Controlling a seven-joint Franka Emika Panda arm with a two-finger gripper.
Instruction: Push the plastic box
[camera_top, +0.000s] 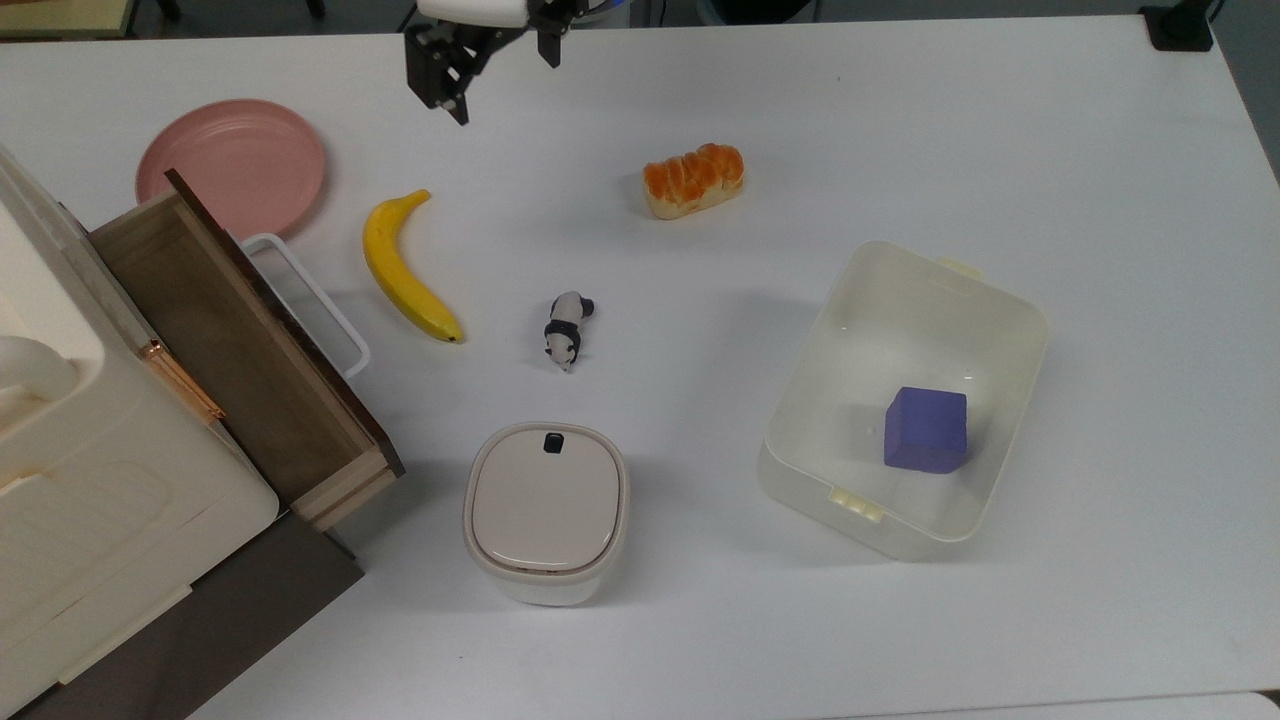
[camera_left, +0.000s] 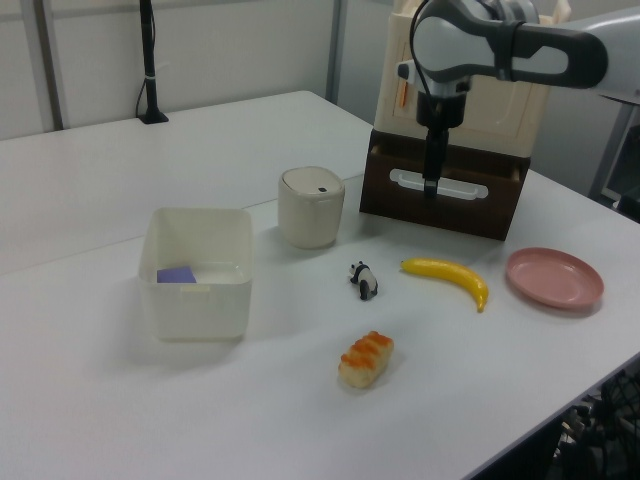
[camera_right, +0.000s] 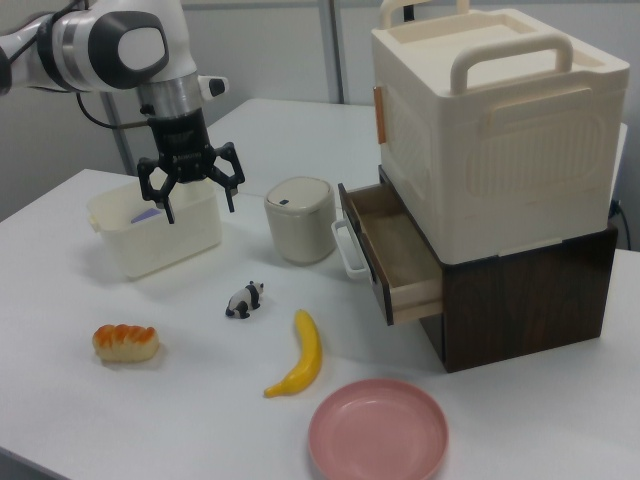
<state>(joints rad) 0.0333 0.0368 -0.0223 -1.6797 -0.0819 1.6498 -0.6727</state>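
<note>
Gripper (camera_top: 495, 60) hung high with fingers spread apart and nothing between them, above the table's far edge in the top view, well apart from the box (camera_top: 905, 400). Judged clear of the box, touching nothing. Next: stay up clear of the box, the push being over.
</note>
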